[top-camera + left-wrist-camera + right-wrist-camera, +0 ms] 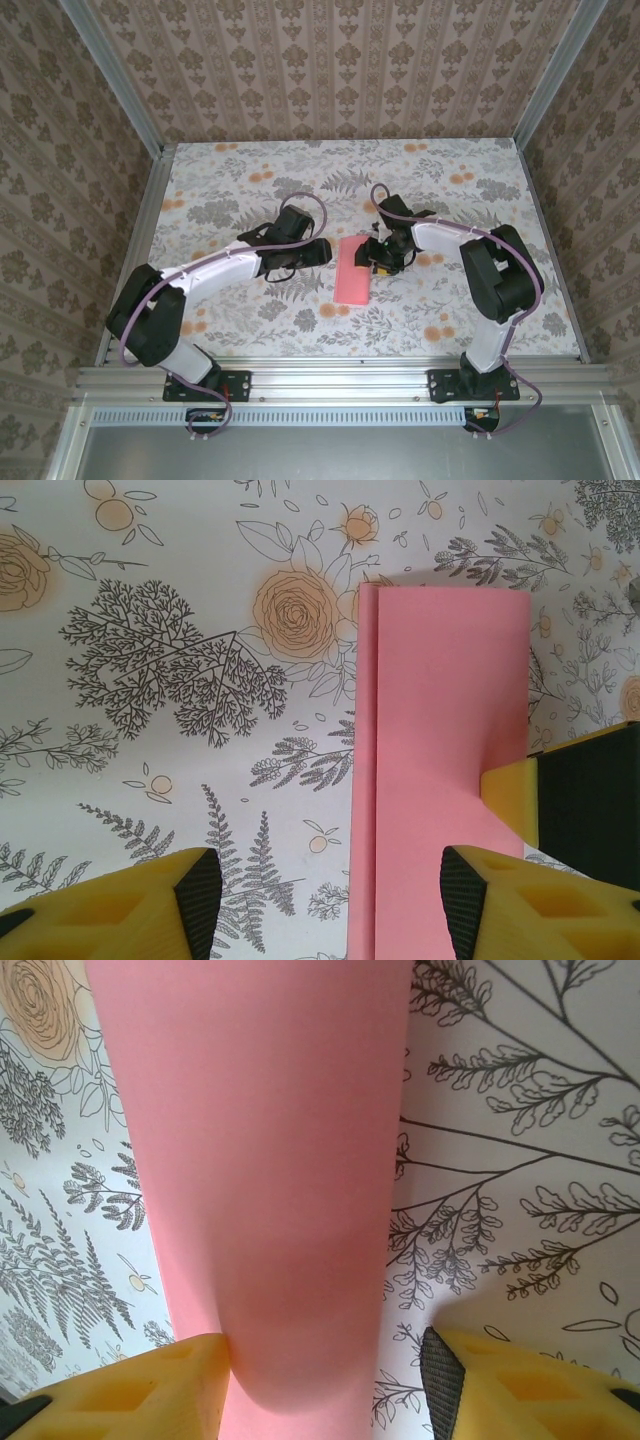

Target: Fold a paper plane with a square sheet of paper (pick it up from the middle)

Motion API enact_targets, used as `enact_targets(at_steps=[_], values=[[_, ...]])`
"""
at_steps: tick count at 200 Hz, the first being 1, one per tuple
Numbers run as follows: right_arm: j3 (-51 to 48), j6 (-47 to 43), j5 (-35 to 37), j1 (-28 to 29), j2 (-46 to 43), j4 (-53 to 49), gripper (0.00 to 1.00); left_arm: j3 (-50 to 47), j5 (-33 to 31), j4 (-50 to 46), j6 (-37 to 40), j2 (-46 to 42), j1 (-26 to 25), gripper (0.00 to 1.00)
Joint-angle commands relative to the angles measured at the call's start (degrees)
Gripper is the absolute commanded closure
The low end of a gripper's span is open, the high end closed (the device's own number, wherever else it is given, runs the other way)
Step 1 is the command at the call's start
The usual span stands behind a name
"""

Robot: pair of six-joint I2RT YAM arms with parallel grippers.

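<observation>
The pink-red sheet of paper (353,270) lies on the floral table, folded into a long narrow rectangle with one layer edge showing along its left side (440,730). It is a flat strip, not a dart; the paper plane is out of view. My left gripper (322,250) hovers open over the strip's left edge (330,895). My right gripper (378,255) is open at the strip's right side (325,1370). The paper (270,1160) bulges up against its left finger (190,1385). One of its yellow fingertips (510,795) rests on the paper's right edge.
Aluminium rails (150,200) frame the table on the left, right and near sides, with patterned walls behind. Orange flower prints (440,330) dot the tablecloth. Free table surface lies behind and in front of the paper.
</observation>
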Motion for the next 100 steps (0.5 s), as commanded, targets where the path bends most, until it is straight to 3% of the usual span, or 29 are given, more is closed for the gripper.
enact_targets(at_steps=[1,100], values=[[0.56,-0.08,-1.04,0.0,1.77,-0.55,0.44,2.38,0.67,0.51,0.08,0.55,-0.26,0.38],[1.9,1.55,-0.27,0.81,1.74,-1.0,0.43,2.61,1.3,0.29,0.35,1.03,-0.34,0.38]])
